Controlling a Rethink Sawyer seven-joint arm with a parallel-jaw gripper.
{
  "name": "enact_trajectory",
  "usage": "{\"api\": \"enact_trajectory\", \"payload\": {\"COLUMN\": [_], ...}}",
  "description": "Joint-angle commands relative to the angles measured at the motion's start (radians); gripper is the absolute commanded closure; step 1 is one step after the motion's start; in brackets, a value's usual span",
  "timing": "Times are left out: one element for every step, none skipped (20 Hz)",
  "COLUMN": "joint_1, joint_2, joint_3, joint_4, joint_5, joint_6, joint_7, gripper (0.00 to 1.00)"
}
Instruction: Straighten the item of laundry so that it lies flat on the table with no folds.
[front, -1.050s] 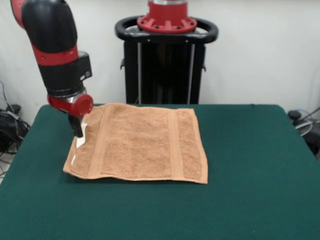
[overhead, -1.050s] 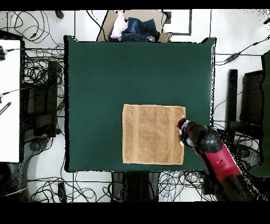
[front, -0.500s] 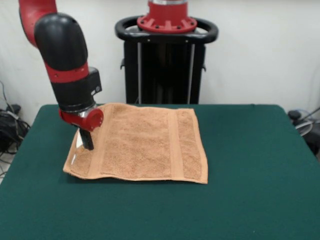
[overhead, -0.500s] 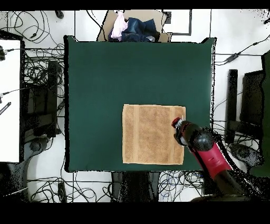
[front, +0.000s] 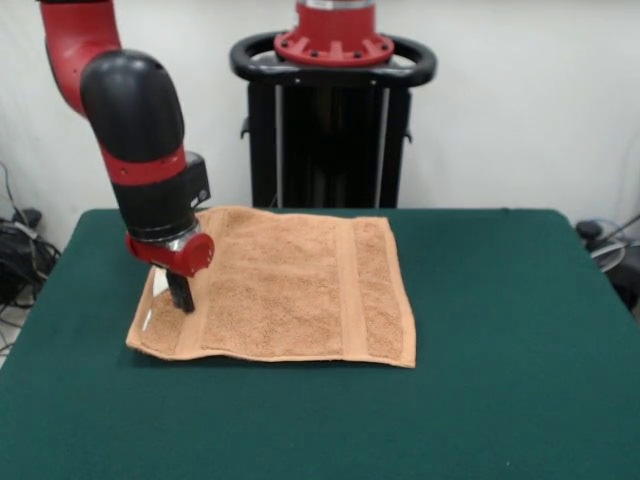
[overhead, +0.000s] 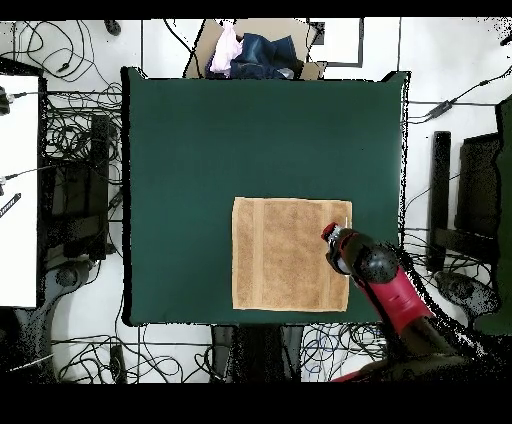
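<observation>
Shifted inward and lower over the last second — gripper (front: 183, 300) now on the towel (front: 285, 290), beside its white label; fingers closed. Spread flat near the table's (front: 500, 380) edge — seemingly almost straightened.

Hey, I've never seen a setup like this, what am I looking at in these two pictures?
It is a red and black robot arm working at a green table. One picture looks across the table at the robot; the other looks straight down from above. An orange-tan towel lies spread on the table, looking nearly flat. The arm's gripper is down at the towel's edge, beside a small white label. Whether it is pinching the cloth cannot be seen. A pile of clothes sits beyond the table in the top-down picture.
</observation>
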Motion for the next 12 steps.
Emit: {"api": "enact_trajectory", "payload": {"joint_1": [0.029,0.032,0.034,0.031,0.027,0.018,0.012,0.005,0.008,0.011,0.023,0.032], "joint_2": [0.162,0.150,0.141,0.136,0.132,0.133,0.132,0.126,0.111,0.096,0.070,0.042], "joint_3": [0.014,0.001,-0.012,-0.019,-0.022,-0.019,-0.018,-0.018,-0.026,-0.034,-0.049,-0.062], "joint_4": [-0.242,-0.253,-0.269,-0.279,-0.288,-0.291,-0.298,-0.299,-0.299,-0.300,-0.292,-0.284], "joint_5": [-0.006,-0.013,-0.020,-0.033,-0.044,-0.059,-0.071,-0.084,-0.090,-0.096,-0.097,-0.097], "joint_6": [-0.033,0.003,0.038,0.057,0.074,0.079,0.090,0.103,0.130,0.156,0.192,0.233], "joint_7": [0.113,0.101,0.091,0.081,0.074,0.069,0.067,0.066,0.072,0.079,0.091,0.104], "gripper": [1.00,1.00,1.00,1.00,1.00,1.00,1.00,1.00,1.00,1.00,1.00,1.00]}}
